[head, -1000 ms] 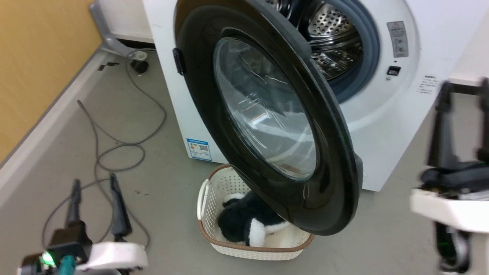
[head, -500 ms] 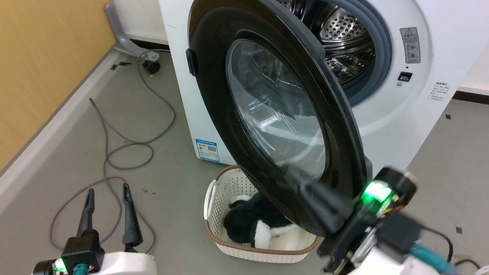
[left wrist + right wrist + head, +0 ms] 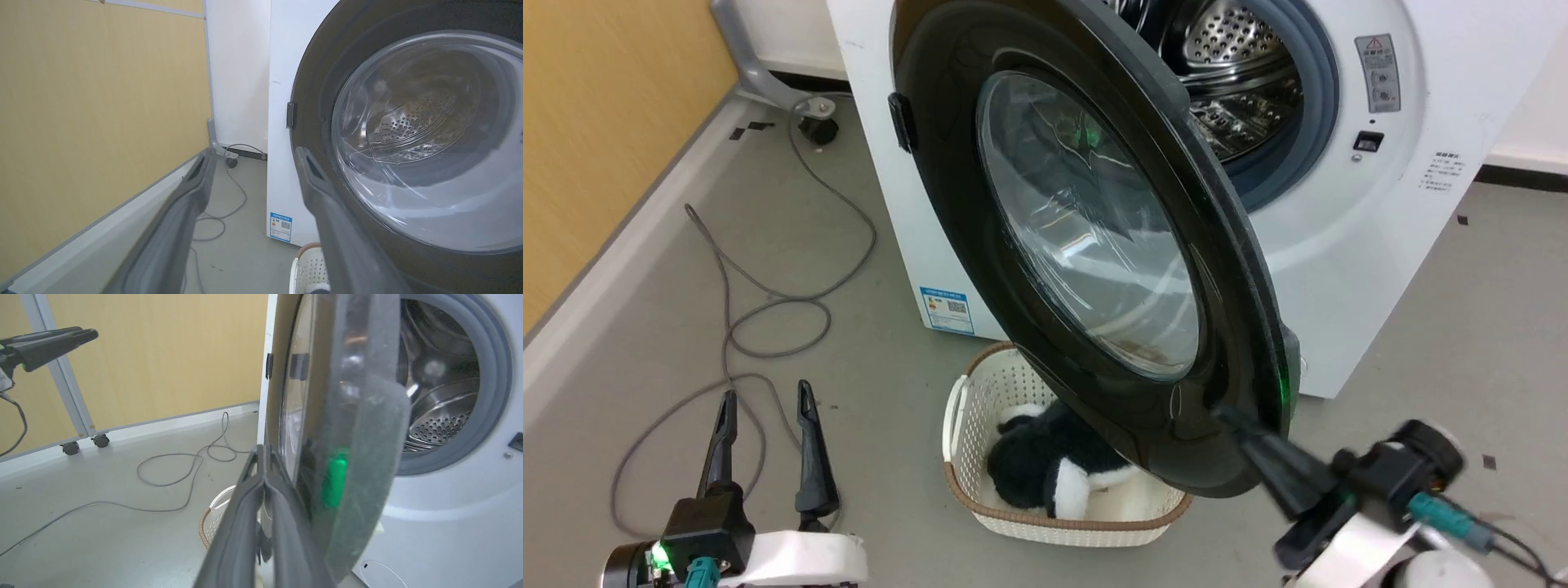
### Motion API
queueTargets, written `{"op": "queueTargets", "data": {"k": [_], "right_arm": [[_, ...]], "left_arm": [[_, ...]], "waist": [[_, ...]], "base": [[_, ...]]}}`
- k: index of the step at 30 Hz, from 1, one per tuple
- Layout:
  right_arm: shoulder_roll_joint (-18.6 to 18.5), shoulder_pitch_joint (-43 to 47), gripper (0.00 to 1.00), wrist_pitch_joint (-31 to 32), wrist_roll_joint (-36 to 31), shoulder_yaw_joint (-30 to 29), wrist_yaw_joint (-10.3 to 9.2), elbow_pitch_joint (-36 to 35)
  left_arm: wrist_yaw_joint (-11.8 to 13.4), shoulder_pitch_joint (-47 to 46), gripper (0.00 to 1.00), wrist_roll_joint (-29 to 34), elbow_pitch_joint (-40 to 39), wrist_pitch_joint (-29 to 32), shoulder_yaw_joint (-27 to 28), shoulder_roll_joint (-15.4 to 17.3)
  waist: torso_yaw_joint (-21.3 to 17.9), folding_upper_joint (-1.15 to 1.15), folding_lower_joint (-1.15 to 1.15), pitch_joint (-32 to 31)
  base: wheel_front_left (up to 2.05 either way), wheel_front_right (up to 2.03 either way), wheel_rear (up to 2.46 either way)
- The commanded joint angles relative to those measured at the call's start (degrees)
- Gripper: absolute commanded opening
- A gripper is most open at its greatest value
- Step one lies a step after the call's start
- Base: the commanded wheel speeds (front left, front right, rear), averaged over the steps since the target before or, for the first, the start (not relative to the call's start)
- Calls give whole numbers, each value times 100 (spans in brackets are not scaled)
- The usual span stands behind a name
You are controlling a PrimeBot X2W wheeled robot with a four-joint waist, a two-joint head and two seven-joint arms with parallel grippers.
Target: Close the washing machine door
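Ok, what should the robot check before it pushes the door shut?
1. Door closed: not ok, it stands wide open.
2. Right gripper placed to push: ok, fingers shut, by the door's lower edge on the side away from the drum.
3. Gripper touching the door: cannot tell.
4. Drum opening free: ok in the part that shows.
5. Basket below the door clear of its swing: cannot tell.
6. Left gripper out of the way: ok, open, off to the side.
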Motion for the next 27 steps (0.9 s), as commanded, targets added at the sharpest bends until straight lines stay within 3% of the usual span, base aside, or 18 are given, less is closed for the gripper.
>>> {"op": "queueTargets", "data": {"k": [1, 13, 20, 27], "right_arm": [[1, 56, 0, -25, 76, -124, 2, 95], [273, -287, 0, -25, 445, -1585, 2, 772], [383, -1196, 0, -25, 392, -2177, 2, 1388], [239, -2297, 0, -25, 285, -2466, 2, 2146]], "left_arm": [[-32, -86, 100, 61, -19, -31, 27, -23], [-132, -403, 100, 219, -86, -31, 37, -145], [-131, -732, 100, 212, -151, -31, -6, -178], [-110, -1020, 100, 189, -208, -31, -101, -192]], "waist": [[-13, 0, 0, 46], [-35, 0, 0, 571], [20, 0, 0, 1078], [135, 0, 0, 1543]], "base": [[0, 0, 0], [0, 0, 0], [0, 0, 0], [0, 0, 0]]}}
